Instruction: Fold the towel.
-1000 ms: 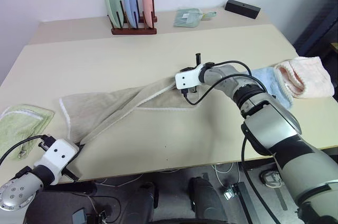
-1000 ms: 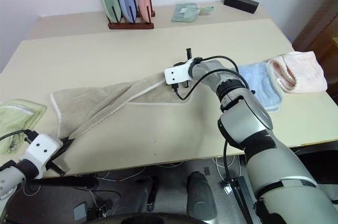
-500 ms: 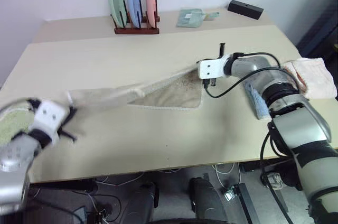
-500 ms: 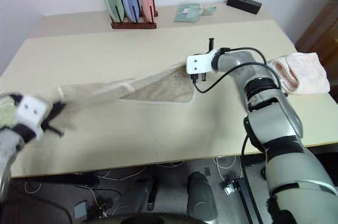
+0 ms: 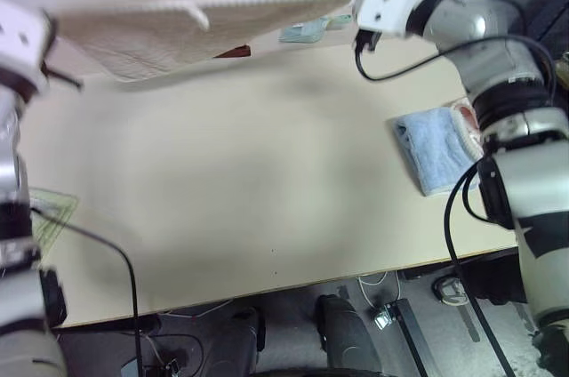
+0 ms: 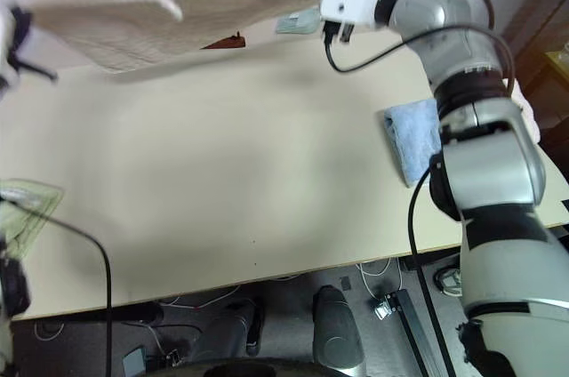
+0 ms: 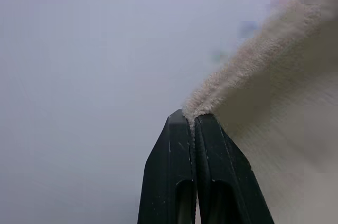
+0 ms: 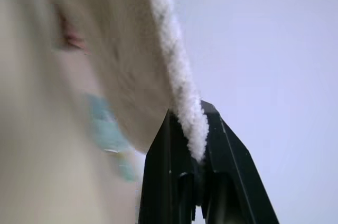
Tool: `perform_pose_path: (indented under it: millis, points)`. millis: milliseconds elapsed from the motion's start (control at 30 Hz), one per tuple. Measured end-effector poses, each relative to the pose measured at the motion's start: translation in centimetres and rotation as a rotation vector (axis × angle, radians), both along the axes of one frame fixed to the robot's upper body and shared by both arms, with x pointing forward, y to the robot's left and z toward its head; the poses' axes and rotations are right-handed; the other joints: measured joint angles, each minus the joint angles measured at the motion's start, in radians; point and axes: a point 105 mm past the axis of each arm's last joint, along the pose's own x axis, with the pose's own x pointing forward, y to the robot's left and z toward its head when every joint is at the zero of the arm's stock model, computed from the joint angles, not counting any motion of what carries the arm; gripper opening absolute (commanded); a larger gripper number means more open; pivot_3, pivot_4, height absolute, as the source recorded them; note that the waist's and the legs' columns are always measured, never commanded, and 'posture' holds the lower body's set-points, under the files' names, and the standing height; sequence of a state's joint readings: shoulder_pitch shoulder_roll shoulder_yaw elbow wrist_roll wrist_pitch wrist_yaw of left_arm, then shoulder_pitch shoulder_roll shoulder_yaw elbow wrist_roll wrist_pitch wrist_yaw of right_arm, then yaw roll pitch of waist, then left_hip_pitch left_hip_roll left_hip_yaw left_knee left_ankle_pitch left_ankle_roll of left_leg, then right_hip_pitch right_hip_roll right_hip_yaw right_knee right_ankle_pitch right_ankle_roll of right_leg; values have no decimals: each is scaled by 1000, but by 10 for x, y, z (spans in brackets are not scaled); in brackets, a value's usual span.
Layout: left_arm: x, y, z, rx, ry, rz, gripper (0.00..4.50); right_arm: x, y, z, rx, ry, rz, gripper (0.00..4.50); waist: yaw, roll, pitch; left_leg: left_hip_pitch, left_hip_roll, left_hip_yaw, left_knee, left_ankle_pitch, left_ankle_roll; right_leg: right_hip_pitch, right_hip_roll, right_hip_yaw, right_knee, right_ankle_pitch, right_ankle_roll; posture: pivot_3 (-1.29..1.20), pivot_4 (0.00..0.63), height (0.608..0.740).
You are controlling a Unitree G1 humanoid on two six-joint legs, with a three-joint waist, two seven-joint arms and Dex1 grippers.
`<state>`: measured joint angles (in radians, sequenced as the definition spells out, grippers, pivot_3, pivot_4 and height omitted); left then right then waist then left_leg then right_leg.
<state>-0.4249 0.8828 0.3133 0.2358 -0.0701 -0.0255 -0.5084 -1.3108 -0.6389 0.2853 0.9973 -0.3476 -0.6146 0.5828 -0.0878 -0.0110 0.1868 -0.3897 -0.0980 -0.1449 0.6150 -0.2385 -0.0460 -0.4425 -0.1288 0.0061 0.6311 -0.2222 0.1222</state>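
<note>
Both pincers have lifted towel (image 5: 169, 26) off table (image 5: 231, 190).

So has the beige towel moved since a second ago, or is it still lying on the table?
Yes. The towel has gone up off the table: both grippers hold it stretched in the air, level with the plate rack at the far edge.
</note>
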Motion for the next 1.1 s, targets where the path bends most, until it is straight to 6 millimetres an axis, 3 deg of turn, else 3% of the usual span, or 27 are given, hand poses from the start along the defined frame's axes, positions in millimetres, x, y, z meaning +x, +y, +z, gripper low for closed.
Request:
perform_pose_path:
  millis: [67, 100, 133, 233, 300, 400, 533, 633, 767, 900, 1100]
  points:
    - [-22, -6, -59, -25, 207, -56, 0, -10, -4, -55, -37, 178, 51, 37, -7, -2, 0, -2, 2, 1, 1, 0, 0, -1, 2, 1, -1, 1, 1, 0, 150, 738]
    - [-30, -7, -75, -38, 273, -69, 0, -15, -7, -79, -46, 262, 59, 37, -6, -2, 2, -3, 2, 1, 3, 0, 0, -3, 2, 2, -1, 1, 1, 0, 150, 738]
    - [-43, -10, -85, -37, 322, -86, 0, -25, -9, -101, -59, 344, 79, 37, -5, -2, 2, -3, 3, 2, 3, 0, 0, -3, 2, 2, -1, 1, 1, 0, 150, 738]
    - [-83, -18, -99, -37, 439, -143, 0, -65, -28, -138, -90, 562, 109, 37, 16, 0, 3, -1, 4, 3, 3, -6, 9, -3, 3, 7, -1, 1, 1, 0, 150, 738]
    - [-103, -26, -104, -59, 517, -184, 0, -92, -38, -148, -100, 700, 119, 37, 28, 0, 3, 0, 5, 5, 7, -6, 10, -1, 4, 8, 0, 1, 1, 0, 150, 738]
    - [-129, -32, -105, -104, 635, -226, 0, -126, -43, -139, -55, 845, 144, 37, 46, 0, 4, 1, 8, 7, 15, -8, 10, 4, 8, 8, -1, 1, -2, 0, 150, 738]
    - [-149, -40, -110, -137, 777, -271, 0, -153, -45, -132, -36, 969, 170, 37, 58, -1, 3, 7, 10, 9, 16, -9, 11, 13, 8, 6, -3, -2, -3, 0, 150, 738]
    - [-144, -40, -106, -139, 781, -273, 0, -149, -43, -130, -16, 970, 158, 37, 71, -1, 3, 10, 10, 11, 16, -9, 12, 14, 8, 7, -4, -2, -3, 0, 150, 738]
    - [-112, -35, -89, -88, 664, -260, 0, -120, -41, -121, -13, 873, 103, 37, 78, -2, 3, 10, 10, 12, 16, -9, 11, 15, 8, 7, -4, 1, -5, 0, 150, 738]
    - [-79, -29, -95, -66, 623, -246, 0, -96, -38, -140, -19, 876, 80, 37, 74, -2, 3, 10, 9, 12, 15, -10, 11, 14, 8, 7, -6, 3, -1, 0, 150, 738]
    - [-42, -28, -109, -45, 624, -252, 0, -77, -37, -161, -13, 907, 65, 37, 72, -2, 3, 10, 9, 12, 15, -11, 10, 13, 9, 7, -6, 4, 1, 0, 150, 738]
